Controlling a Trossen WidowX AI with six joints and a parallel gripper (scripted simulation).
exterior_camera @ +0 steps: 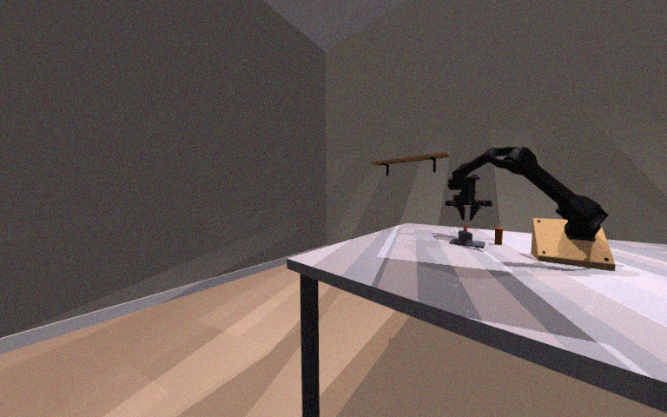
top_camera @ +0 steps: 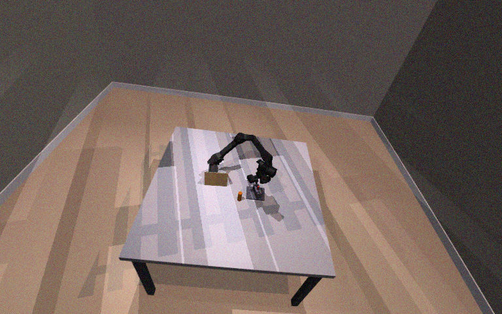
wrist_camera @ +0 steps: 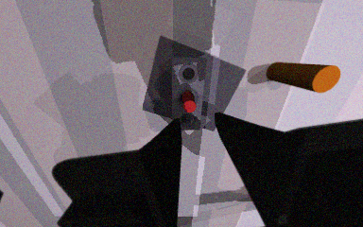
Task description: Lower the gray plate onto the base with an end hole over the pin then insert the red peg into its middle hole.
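Note:
The dark gray base (top_camera: pixel 250 196) (exterior_camera: pixel 477 244) (wrist_camera: pixel 158 90) sits on the table. The gray plate (wrist_camera: pixel 178 87) lies over the base in the wrist view and looks flat, with a round end hole or pin end showing at its far end. The red peg (top_camera: pixel 257 187) (exterior_camera: pixel 465 228) (wrist_camera: pixel 189 105) stands about upright at the plate's middle, with a short length showing above it; its lower part is hidden. My gripper (exterior_camera: pixel 467 219) (wrist_camera: pixel 197 120) is open and empty, pointing down just above the peg and not touching it.
An orange cylinder (top_camera: pixel 240 196) (exterior_camera: pixel 498 235) (wrist_camera: pixel 326 78) stands on the table beside the base, towards the arm's mount. The arm's slanted wooden mount (top_camera: pixel 216 178) (exterior_camera: pixel 545 238) is on the table too. A wall shelf (exterior_camera: pixel 410 159) is in the background. Strong shadows cross the table.

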